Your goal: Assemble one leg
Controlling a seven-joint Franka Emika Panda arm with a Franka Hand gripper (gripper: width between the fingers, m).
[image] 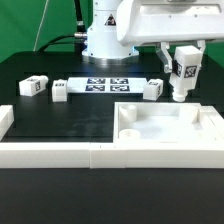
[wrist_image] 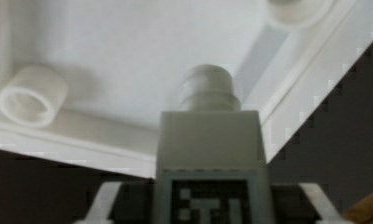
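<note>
Gripping the leg (image: 184, 76) near its upper end, our gripper (image: 182, 56) has its jaws closed narrow on that white block. The fingers (wrist_image: 105, 203) show only as blurred edges either side of it in the wrist view.

We judge the step in hand to be carrying the leg to its socket. It hangs over the far corner of the square top (image: 200, 135), toward the exterior view's right. We cannot tell whether its tip touches the top or floats just above.

The leg's long axis stands upright. Its round peg end (wrist_image: 206, 86) points down at the top, and its tag faces outward, toward the exterior camera. In the wrist view the peg sits over bare inner floor, between two corner holes: one hole (wrist_image: 32, 96) off to one side, another hole (wrist_image: 300, 9) farther on by the rim. It lines up with neither.

So the next move calls for a sideways shift to centre the peg on the chosen hole. Then comes a straight descent with the leg kept upright, and probably a twist to seat it.

Beyond the top lie the marker board (image: 105, 85) and three spare legs, one (image: 152, 88) near the top's far rim and two (image: 34, 87) well apart from it.
</note>
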